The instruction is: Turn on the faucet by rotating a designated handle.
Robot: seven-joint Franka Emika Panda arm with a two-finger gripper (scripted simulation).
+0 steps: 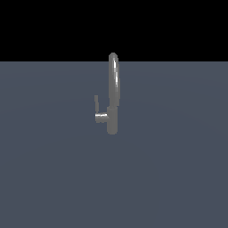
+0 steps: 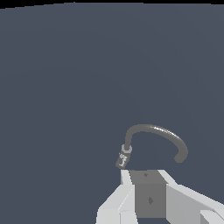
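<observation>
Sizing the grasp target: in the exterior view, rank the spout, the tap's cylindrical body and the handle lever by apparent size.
1. Spout, the tallest by far.
2. Body, shorter but thicker.
3. Handle lever, thin and smallest.
All belong to one faucet at much the same depth, so the ranking holds.

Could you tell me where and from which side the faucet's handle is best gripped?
Probably the thin upright lever of the handle, at its free upper end. It stands on a short stub off the faucet body, on the exterior view's left. Come from that open side, away from the spout.
</observation>
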